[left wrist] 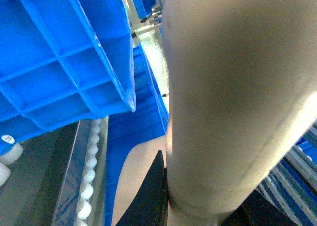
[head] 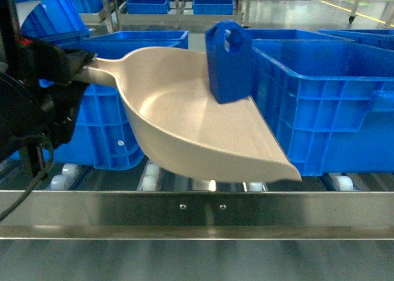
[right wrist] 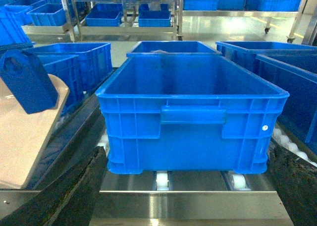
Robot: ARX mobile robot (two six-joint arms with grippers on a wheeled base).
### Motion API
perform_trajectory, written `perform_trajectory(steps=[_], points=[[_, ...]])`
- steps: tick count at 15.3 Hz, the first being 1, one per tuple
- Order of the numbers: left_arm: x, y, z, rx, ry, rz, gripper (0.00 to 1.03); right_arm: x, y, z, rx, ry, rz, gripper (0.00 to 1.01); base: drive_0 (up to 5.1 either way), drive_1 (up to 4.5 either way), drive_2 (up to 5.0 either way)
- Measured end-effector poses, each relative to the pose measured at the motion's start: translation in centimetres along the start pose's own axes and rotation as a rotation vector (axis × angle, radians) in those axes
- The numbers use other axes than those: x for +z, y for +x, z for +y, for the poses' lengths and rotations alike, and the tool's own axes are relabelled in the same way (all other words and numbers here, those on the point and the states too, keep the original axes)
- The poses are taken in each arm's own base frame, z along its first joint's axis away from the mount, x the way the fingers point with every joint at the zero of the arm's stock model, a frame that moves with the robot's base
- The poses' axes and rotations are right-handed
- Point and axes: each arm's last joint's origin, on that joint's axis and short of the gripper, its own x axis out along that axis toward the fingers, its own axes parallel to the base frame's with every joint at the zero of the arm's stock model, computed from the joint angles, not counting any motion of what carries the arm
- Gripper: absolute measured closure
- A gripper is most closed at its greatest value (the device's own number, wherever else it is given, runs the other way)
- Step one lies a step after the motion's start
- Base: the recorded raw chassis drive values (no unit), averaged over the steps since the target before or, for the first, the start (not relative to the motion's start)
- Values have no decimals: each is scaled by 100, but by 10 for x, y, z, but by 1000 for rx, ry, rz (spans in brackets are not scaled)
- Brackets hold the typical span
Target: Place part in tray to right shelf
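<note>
The left gripper [head: 83,71] pinches the tray [head: 184,127] by its stub handle, the light, slippery part [head: 229,62] riding loose; right fingers unseen.

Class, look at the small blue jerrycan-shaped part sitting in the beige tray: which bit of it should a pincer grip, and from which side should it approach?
Grip the looped handle on top of the part, coming from above. The part stands nearly upright in the tray, handle uppermost and clear, while the tray's curved rim and the blue crate crowd its lower sides.
</note>
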Motion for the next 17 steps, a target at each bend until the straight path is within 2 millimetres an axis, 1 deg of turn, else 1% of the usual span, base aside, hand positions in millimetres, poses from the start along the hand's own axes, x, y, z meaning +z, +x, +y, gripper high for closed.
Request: perform_trajectory(steps=[3,4,5,7,8,9,10,11,13,15,16,17], points=[[0,0,5,33,-30,-3,86,0,0,0,0,0,1,3,0,0,0],[1,0,1,19,-40,-13,86,0,0,0,0,0,0,3,0,0,0],[5,-2,-9,-17,-47,-26,86,0,0,0,0,0,1,3,0,0,0],[20,2,-47,-129,-92,-95,86,0,0,0,0,0,0,3,0,0,0],[28,6,-63,-146,-104,-118,86,0,0,0,0,0,0,3,0,0,0],[36,10,-73,-115,-119,-156,86,0,0,0,0,0,1,3,0,0,0],[44,16,-79,-68,-124,-188,86,0,0,0,0,0,0,3,0,0,0],[54,22,-82,-7,-118,-233,86,0,0,0,0,0,0,3,0,0,0],[83,33,-85,133,-86,-370,86,0,0,0,0,0,0,3,0,0,0],[118,43,-88,236,16,-555,86,0,0,0,0,0,0,3,0,0,0],[134,53,-91,283,79,-666,86,0,0,0,0,0,1,3,0,0,0],[144,61,-95,330,162,-748,86,0,0,0,0,0,0,3,0,0,0]])
